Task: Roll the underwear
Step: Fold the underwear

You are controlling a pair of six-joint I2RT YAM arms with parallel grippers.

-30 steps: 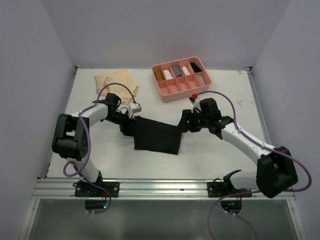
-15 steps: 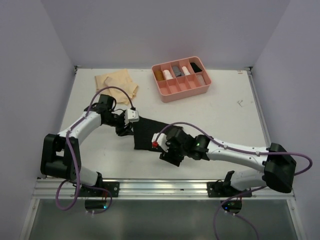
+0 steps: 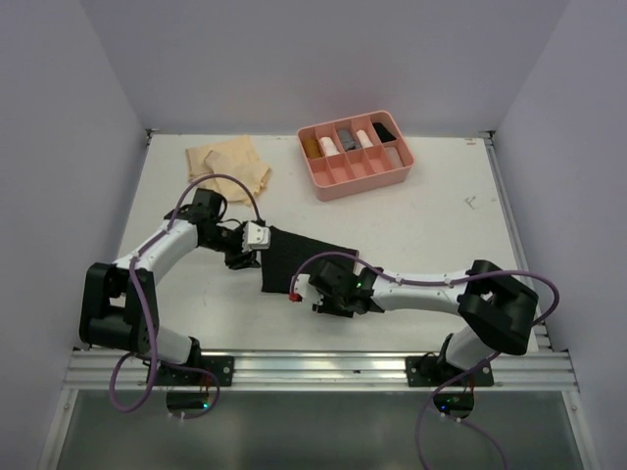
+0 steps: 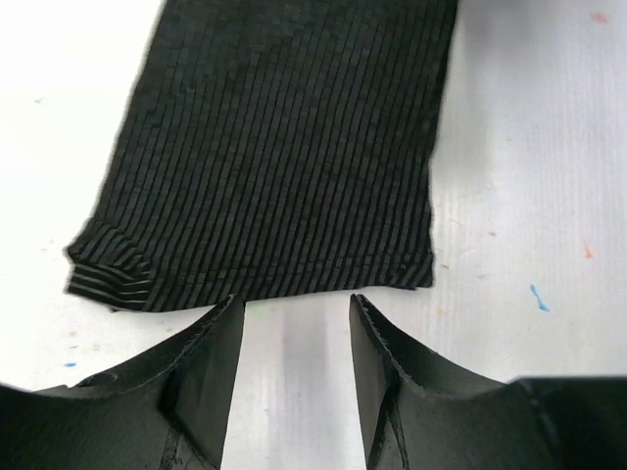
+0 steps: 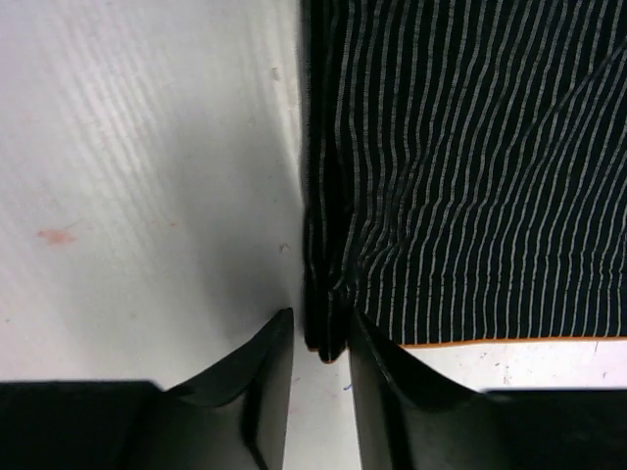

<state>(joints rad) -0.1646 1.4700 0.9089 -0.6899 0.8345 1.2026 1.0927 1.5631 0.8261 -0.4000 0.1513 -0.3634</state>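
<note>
The black underwear [image 3: 294, 257] lies flat in the middle of the table, finely striped in the wrist views. My left gripper [image 3: 263, 238] sits at its left edge, open; in the left wrist view the hem of the black underwear [image 4: 284, 147] lies just past the left gripper [image 4: 294, 308], with bare table between the fingers. My right gripper [image 3: 323, 286] is at the near edge. There a folded corner of the black underwear [image 5: 470, 166] pokes between the narrowed fingers of the right gripper [image 5: 318, 333], touching one, with a gap to the other. The pale tan underwear [image 3: 230, 162] lies at the back left.
A pink divided tray [image 3: 390, 178] stands at the back right, with several rolled items in its far compartments. Purple cables loop over both arms. The metal rail [image 3: 313, 367] runs along the near edge, and walls close in the table's sides.
My right arm has swung from the cloth's right edge across to its near edge, and its jaws have narrowed round a corner. The left gripper has stayed at the left edge.
</note>
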